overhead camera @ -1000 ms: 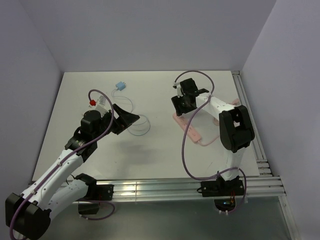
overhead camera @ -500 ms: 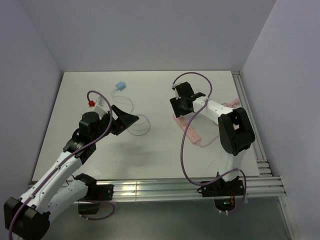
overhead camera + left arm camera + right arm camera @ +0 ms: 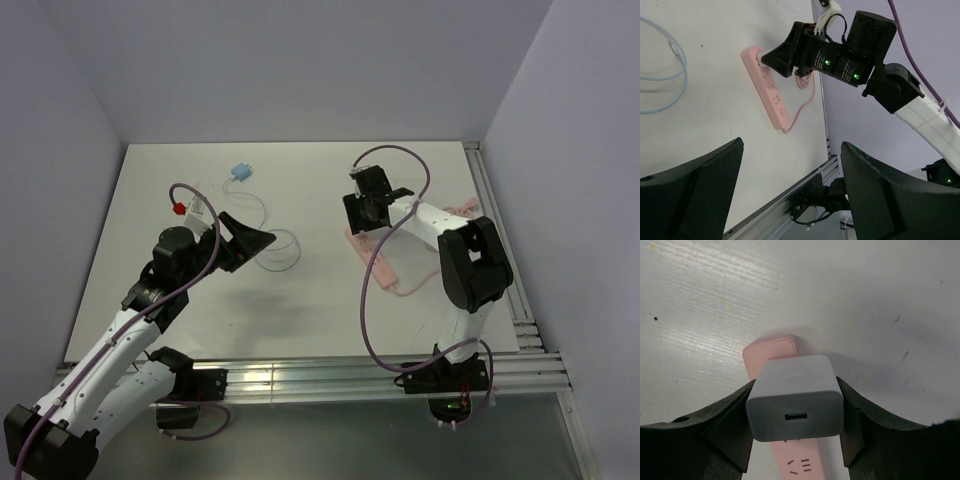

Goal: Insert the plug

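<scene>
My right gripper [image 3: 795, 410] is shut on a white plug block [image 3: 795, 397] with a USB port facing the camera. It holds the block over the far end of the pink power strip [image 3: 771, 351], close above its sockets. In the top view the right gripper [image 3: 370, 210] stands at the strip's far end [image 3: 383, 265]. My left gripper [image 3: 250, 238] is open and empty above the table, left of the strip. The left wrist view shows the strip [image 3: 769, 90] and the right gripper [image 3: 785, 57] on it.
A light blue cable loop [image 3: 282, 250] lies near the left gripper, with its blue connector [image 3: 240, 172] further back. The strip's pink cord [image 3: 455, 208] runs towards the metal rail [image 3: 500, 240] at the right edge. Rails [image 3: 330, 378] line the near edge.
The right gripper with the plug has shifted slightly over the strip's far end. The left arm has drawn back a little towards the near left.
</scene>
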`<state>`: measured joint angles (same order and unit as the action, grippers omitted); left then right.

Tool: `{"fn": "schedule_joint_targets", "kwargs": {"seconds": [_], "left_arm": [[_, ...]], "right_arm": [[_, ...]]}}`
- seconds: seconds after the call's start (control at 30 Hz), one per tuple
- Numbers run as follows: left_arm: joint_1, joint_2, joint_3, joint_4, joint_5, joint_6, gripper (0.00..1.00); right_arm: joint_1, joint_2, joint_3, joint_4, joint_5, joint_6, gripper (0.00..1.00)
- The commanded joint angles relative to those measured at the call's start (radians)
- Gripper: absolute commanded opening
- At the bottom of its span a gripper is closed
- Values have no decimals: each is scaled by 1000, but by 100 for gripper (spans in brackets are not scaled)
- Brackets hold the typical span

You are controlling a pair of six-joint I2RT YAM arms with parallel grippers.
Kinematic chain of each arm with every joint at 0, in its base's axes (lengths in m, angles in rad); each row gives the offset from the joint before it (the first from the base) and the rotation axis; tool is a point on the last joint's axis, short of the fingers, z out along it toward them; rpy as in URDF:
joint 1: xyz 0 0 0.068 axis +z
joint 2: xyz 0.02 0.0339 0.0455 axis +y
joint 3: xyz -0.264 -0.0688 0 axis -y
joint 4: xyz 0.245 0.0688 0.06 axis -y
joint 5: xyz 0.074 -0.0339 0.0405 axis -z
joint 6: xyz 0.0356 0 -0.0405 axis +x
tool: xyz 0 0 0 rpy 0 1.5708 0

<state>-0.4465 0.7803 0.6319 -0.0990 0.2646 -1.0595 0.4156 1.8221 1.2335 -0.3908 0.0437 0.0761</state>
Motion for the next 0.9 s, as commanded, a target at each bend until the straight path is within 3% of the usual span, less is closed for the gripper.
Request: {"fn": "schedule_joint_targets", "kwargs": {"seconds": [0.0, 0.2, 0.3, 0.47, 0.6, 0.87], "left_arm": [[3, -18, 5, -16, 2, 15, 84], [3, -35, -17, 2, 5, 6, 84], [2, -39, -35, 15, 12, -3, 84], [2, -52, -52, 22, 19, -13, 84], [3, -55, -38, 5, 18, 3, 84], [3, -70, -29, -18, 5, 21, 84]], "right_arm": [[63, 83, -92, -145, -110, 257, 0], [118, 137, -112, -142, -61, 319, 0], [143, 173, -149, -77, -134, 352, 0], [155, 249, -150, -56, -129, 364, 0], [143, 296, -198, 56, -235, 386, 0], [155, 237, -189, 41, -125, 373, 0]]}}
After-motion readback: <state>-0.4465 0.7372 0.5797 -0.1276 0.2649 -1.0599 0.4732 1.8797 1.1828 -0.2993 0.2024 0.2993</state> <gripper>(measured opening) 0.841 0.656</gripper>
